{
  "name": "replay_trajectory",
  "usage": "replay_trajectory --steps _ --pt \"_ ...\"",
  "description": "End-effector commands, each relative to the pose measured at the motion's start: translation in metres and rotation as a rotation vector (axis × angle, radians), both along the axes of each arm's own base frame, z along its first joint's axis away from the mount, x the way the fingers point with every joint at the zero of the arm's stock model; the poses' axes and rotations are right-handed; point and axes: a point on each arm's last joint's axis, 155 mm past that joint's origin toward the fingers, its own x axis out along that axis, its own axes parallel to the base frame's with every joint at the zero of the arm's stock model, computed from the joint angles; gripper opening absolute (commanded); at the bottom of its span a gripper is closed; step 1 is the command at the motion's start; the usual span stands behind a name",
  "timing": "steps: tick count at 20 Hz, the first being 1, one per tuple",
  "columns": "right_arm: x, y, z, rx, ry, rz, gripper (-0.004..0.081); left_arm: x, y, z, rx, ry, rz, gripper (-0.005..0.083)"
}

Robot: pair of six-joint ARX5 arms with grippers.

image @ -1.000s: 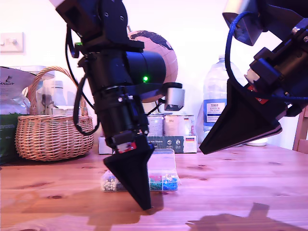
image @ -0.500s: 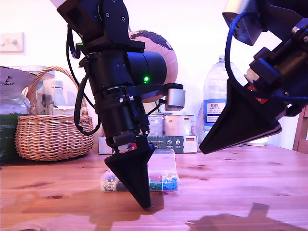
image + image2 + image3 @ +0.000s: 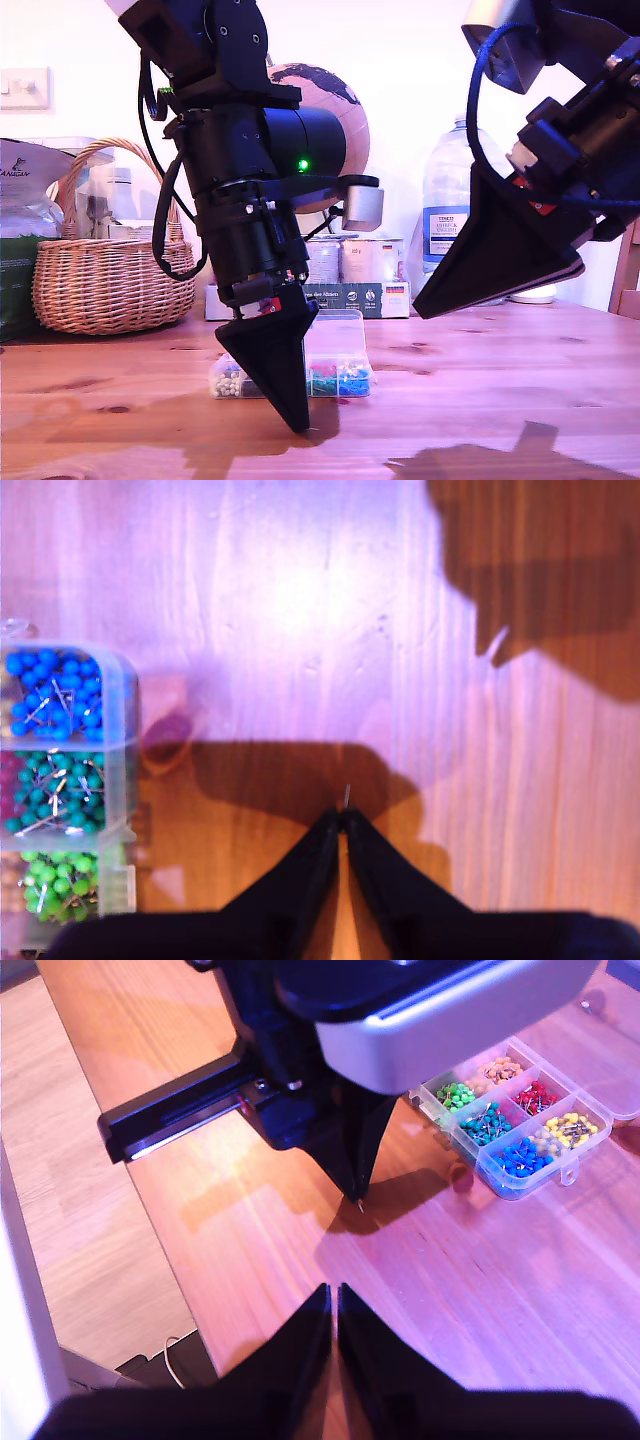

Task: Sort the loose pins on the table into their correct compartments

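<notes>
Reddish pine counter [image 3: 480, 380] fills the foreground, a wicker basket [image 3: 110, 270] and globe behind. My first gripper [image 3: 343, 818] stands tip-down close over the wood, fingers pinched on a pin [image 3: 346, 797] whose metal shaft pokes out past the tips, in line with them; its head colour is hidden. From that pin the compartments [image 3: 62, 780] lie at about nine o'clock, nearby. My second gripper [image 3: 331, 1298] hangs well above, fingers closed, empty.

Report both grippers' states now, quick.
My first gripper: shut on a pin, only its thin shaft showing, tips low over the table.
My second gripper: shut, holding nothing, raised off the table.
</notes>
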Motion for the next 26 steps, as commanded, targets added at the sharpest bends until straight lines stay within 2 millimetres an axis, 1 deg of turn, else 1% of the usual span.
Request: replay_trajectory --steps 1,7,14,17,19,24,26 --pt "0.005 0.003 0.009 0.016 -0.019 -0.001 -0.0013 -0.014 0.011 -0.023 0.065 0.062 -0.011 -0.0024" --pt "0.005 0.004 0.010 0.017 -0.021 -0.001 -0.0013 -0.014 0.011 -0.008 0.087 0.086 0.000 -0.0024" --pt "0.005 0.004 0.010 0.018 -0.021 -0.002 -0.0013 -0.006 0.005 0.009 0.079 0.083 0.045 -0.0024" --pt "0.006 0.004 0.010 0.032 0.002 -0.023 -0.0013 0.003 0.008 0.015 0.075 0.056 0.071 -0.0024" --pt "0.009 0.007 0.016 0.082 0.038 -0.074 -0.0013 0.012 0.014 0.019 0.076 0.037 0.107 -0.0024" --pt "0.015 0.011 0.025 0.117 0.013 -0.082 -0.0013 0.032 0.027 0.026 0.065 0.020 0.172 -0.0024" --pt "0.018 0.013 0.030 0.134 -0.007 -0.080 -0.0013 0.038 0.029 0.031 0.051 0.006 0.186 -0.0024"
